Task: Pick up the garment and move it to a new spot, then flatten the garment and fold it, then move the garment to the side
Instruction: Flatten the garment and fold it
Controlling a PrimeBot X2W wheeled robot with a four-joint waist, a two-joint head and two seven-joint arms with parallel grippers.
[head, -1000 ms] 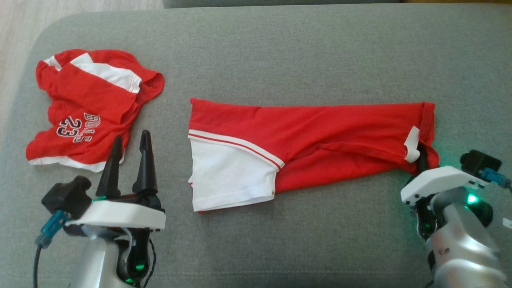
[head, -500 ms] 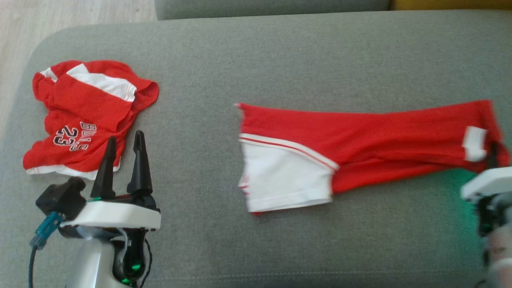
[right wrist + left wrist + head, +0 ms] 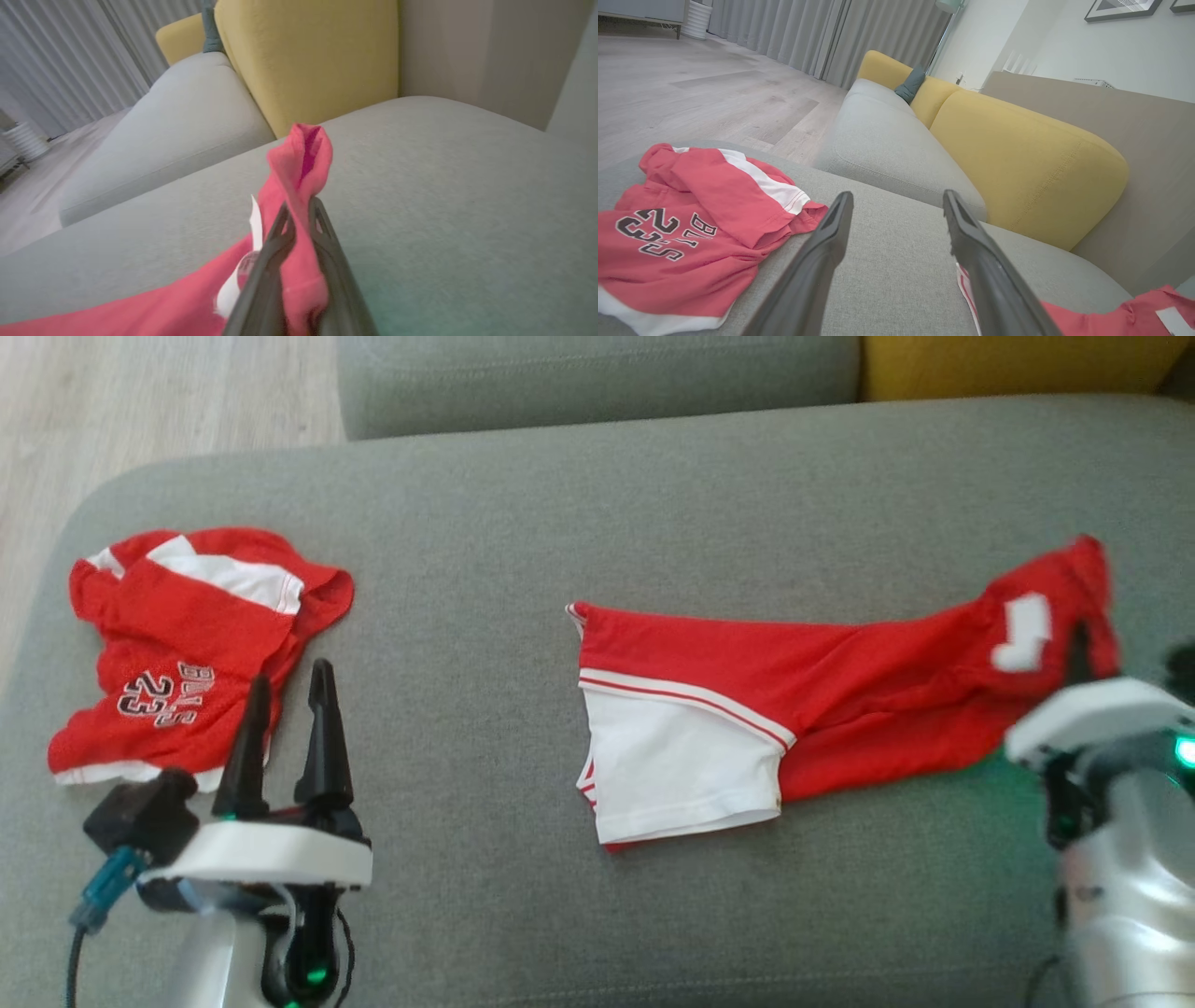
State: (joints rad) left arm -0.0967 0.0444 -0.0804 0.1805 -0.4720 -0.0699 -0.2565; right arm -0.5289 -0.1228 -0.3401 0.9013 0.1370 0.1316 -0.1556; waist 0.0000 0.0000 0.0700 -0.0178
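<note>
Garment (image 3: 840,700), red with a white panel, lies stretched across the grey cushion (image 3: 597,495) in front of you, with its right end lifted off the fabric. Your right gripper (image 3: 300,205) is pinched tight on that raised end (a white label sits just beside the fingers). Your left gripper (image 3: 290,677) hovers with its jaws spread wide, holding nothing, near a crumpled red jersey (image 3: 177,644) at the cushion's left.
</note>
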